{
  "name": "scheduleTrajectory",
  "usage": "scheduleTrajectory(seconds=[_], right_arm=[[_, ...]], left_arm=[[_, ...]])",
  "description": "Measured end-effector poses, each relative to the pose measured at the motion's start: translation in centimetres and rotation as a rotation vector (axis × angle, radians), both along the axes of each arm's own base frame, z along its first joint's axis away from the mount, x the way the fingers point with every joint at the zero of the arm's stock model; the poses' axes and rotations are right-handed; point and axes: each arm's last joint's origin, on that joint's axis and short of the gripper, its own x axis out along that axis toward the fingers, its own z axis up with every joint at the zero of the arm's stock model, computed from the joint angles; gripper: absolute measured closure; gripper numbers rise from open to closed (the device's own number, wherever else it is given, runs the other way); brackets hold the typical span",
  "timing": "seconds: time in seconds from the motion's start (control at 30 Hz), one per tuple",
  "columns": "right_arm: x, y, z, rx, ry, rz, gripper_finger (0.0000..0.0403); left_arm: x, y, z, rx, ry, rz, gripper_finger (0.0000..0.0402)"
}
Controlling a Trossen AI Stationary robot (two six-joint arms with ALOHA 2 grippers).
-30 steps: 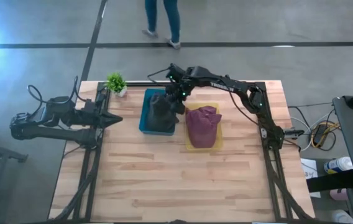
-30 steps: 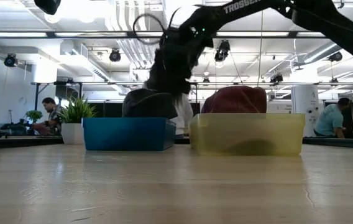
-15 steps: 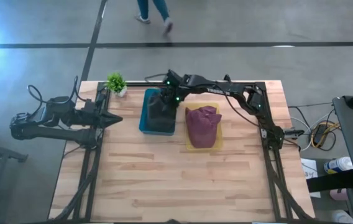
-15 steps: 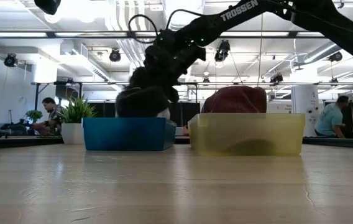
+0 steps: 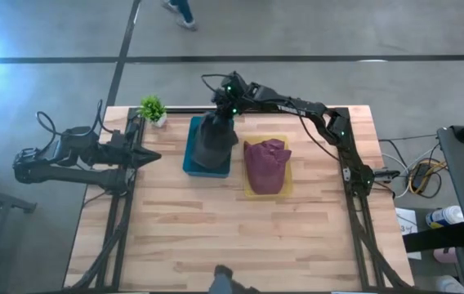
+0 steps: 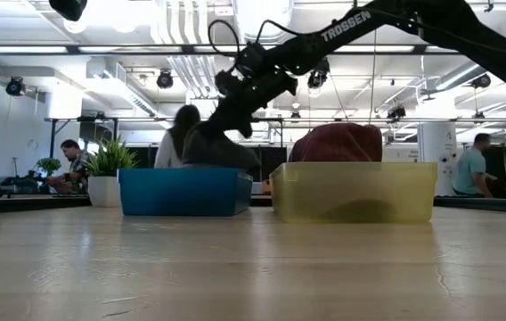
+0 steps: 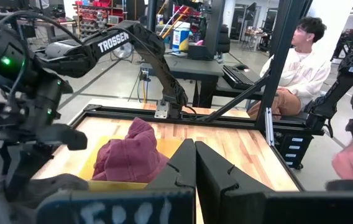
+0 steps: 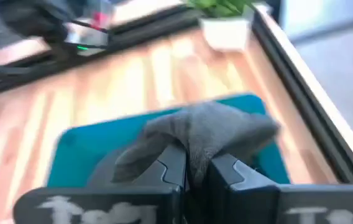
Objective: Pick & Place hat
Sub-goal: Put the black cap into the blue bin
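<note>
right gripper (image 8: pixel 196 167) sits over the blue bin (image 5: pixel 193 147), fingers pinched tight on a fold of the grey hat (image 8: pixel 207 134). in the right wrist view the cloth bunches up between the two dark fingers (image 8: pixel 171 163) w/ no gap showing. hat hangs from the grip, lower part draped down into the bin; from the high view the grey hat (image 5: pixel 213 140) covers most of the bin's inside. low view: right gripper (image 6: pixel 220 114) comes down at a slant from above, grey hat (image 6: pixel 222 152) mounded above the blue bin (image 6: pixel 184 193) rim.

just beside the blue bin, toward the right arm's side, a yellow bin (image 5: pixel 283 184) holds a maroon hat (image 5: pixel 265 163), crumpled & standing above the rim. low view shows the same pair: yellow bin (image 6: pixel 354 191) w/ maroon hat (image 6: pixel 338 144) poking over it. bins close together; can't tell if they touch.

left gripper (image 7: pixel 194 167) parked at the left edge of the wooden table (image 5: pixel 216 237), well apart from the bins, fingers pressed together, holding nothing.

small potted plant (image 5: pixel 153 109) at the far left corner of the table, near the blue bin but apart. ppl in the room behind: one seated in white (image 7: pixel 297 62) past the table frame, others far back in the low view.
</note>
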Motion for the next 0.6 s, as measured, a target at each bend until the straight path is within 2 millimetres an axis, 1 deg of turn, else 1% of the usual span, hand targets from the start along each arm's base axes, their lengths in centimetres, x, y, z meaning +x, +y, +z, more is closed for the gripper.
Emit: scheduleTrajectory(seconds=[0.07,0.13,0.23,0.3,0.37,0.43,0.5,0.6], right_arm=[[0.3,0.5,0.1,-0.009,-0.038,0.069,0.0381],[0.8,1.3,-0.5,0.019,-0.047,0.144,0.0381],[1.8,2.7,-2.4,0.133,-0.043,0.272,0.0381],[2.6,3.8,-3.7,0.156,-0.032,0.317,0.0381],[3.4,4.6,-4.3,0.131,-0.054,0.349,0.0381],[4.2,5.3,-4.4,0.096,-0.100,0.368,0.0380],[4.7,5.6,-4.1,0.032,-0.129,0.348,0.0376],[5.1,5.4,-3.8,-0.111,-0.142,0.286,0.0364]], left_arm=[[0.0,0.0,0.0,0.000,0.000,0.000,0.0401],[0.0,0.0,0.0,0.000,0.000,0.000,0.0401],[0.0,0.0,0.0,0.000,0.000,0.000,0.0401],[0.0,0.0,0.0,0.000,0.000,0.000,0.0401],[0.0,0.0,0.0,0.000,0.000,0.000,0.0401],[0.0,0.0,0.0,0.000,0.000,0.000,0.0401],[0.0,0.0,0.0,0.000,0.000,0.000,0.0401],[0.0,0.0,0.0,0.000,0.000,0.000,0.0401]])
